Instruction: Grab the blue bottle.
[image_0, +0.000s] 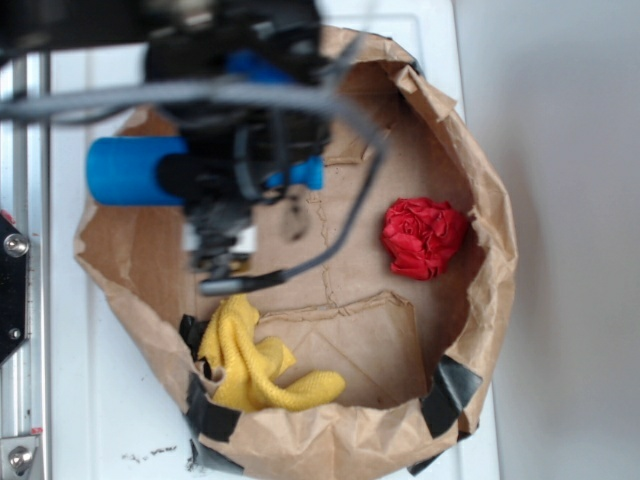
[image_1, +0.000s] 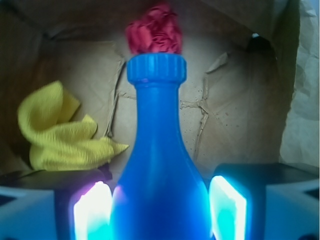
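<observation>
The pincer (image_1: 160, 210) straddles the blue bottle (image_1: 157, 150) at its body — pads closed on it, holding it up.

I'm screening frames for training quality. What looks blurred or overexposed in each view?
Exterior: the arm and gripper are out of focus and hide the middle of the blue bottle; the red ball is sharper. Wrist: the finger pads glow blown-out cyan-white beside the bottle; the yellow cloth is soft.
</observation>
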